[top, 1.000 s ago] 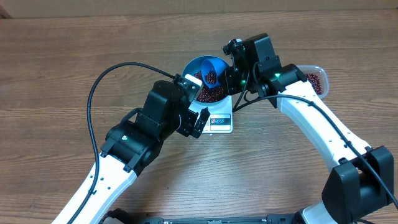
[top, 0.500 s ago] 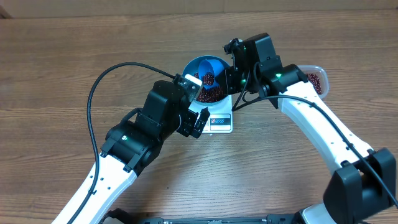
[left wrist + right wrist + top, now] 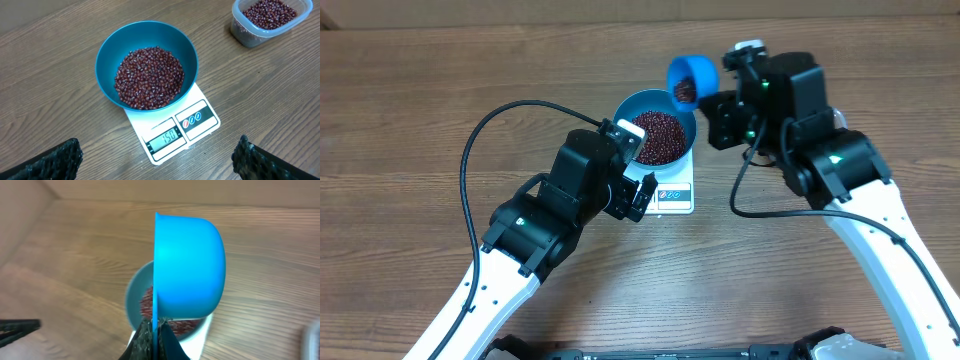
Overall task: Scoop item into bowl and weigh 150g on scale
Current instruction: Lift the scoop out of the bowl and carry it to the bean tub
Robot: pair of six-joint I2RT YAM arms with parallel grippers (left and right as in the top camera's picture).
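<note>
The many small dark red-brown beans [image 3: 150,75] lie heaped in the round deep blue bowl [image 3: 145,32], which sits on the small flat white square kitchen scale [image 3: 202,120] on the wooden surface [image 3: 55,100]. Its display [image 3: 164,138] appears to read 150, so I judge the weight about met. A few beans show in the small blue handled plastic scoop [image 3: 688,78], held in the air near the bowl's far rim. More beans fill the clear rounded-rectangular plastic tub [image 3: 270,20], well apart from the scale. The right gripper [image 3: 156,335] has its fingers pressed together on the scoop's thin handle. The left gripper [image 3: 159,160] hovers near the scale's front, fingers spread wide, holding nothing. The beans look loose, hard and light; they will likely roll and spill at any tilt and cannot be pinched, so they are best carried in the scoop. The scoop seems stiff, light and smooth, and its handle is the 1 sound hold. The filled bowl is probably heavier and slick-walled; take it by the rim, gently, lest the scale shift.
</note>
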